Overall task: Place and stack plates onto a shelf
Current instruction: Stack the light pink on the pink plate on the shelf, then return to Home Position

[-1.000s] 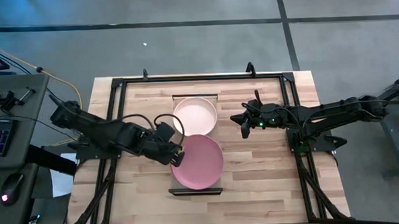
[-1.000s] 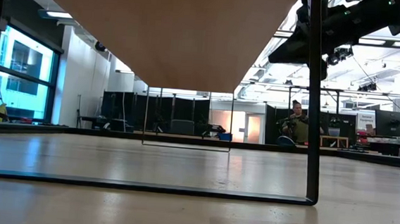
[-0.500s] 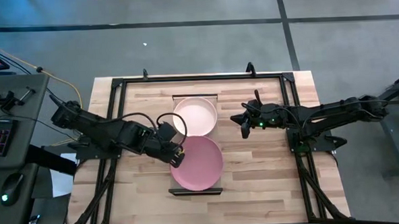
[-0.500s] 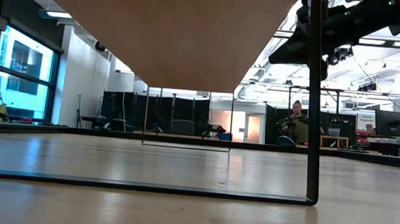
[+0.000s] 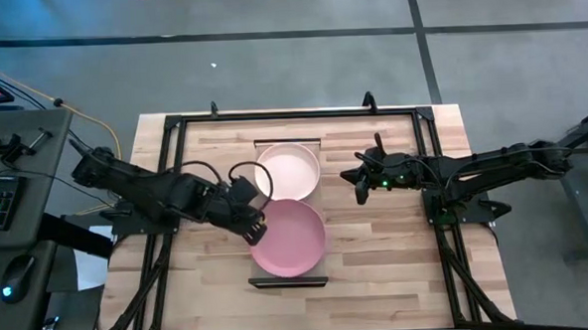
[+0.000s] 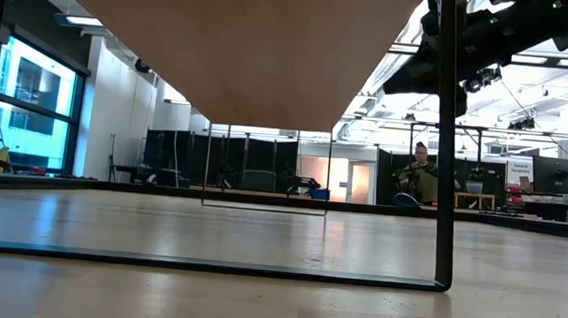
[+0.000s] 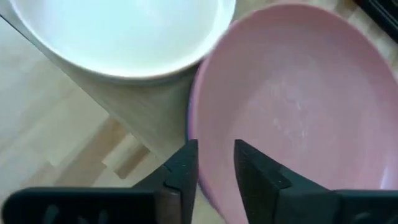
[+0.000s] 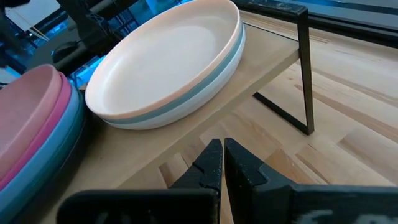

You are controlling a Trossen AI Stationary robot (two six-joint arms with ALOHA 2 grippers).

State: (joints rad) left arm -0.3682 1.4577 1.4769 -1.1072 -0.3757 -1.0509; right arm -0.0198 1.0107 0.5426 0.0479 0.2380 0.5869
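A pink plate (image 5: 289, 237) tops a stack on the shelf's near end (image 5: 289, 282); in the right wrist view magenta and blue plates (image 8: 65, 127) show under it. At the far end lies a stack topped by a peach plate (image 5: 287, 169), over a mint and a white one (image 8: 186, 93). My left gripper (image 5: 258, 225) is opening at the pink plate's left rim. To the right of the shelf, my right gripper (image 5: 359, 190) hovers shut, and in its own view it (image 8: 222, 155) points at the shelf board (image 8: 261, 68). The other plates are mostly hidden. My left gripper is opening around the pink plate's rim (image 7: 200, 134) on the side toward the table's left. One finger (image 7: 183, 171) is outside the rim and the other (image 7: 252, 177) inside the bowl. The fingers come slanting down from the table's left. The plate lies about level on the stack.
Black frame rails (image 5: 173, 125) border the tabletop. The low view looks under the shelf board (image 6: 232, 45) past its dark end rail (image 6: 448, 140), with my right arm (image 6: 483, 38) above. A person (image 6: 421, 174) sits far off in the room. A keyboard and mouse lie on a desk beyond the table's left.
My left gripper has drawn slightly toward the table's left, now opening at the pink plate's rim. The pink plate has shifted a little with it over the near stack. The peach stack has kept still.
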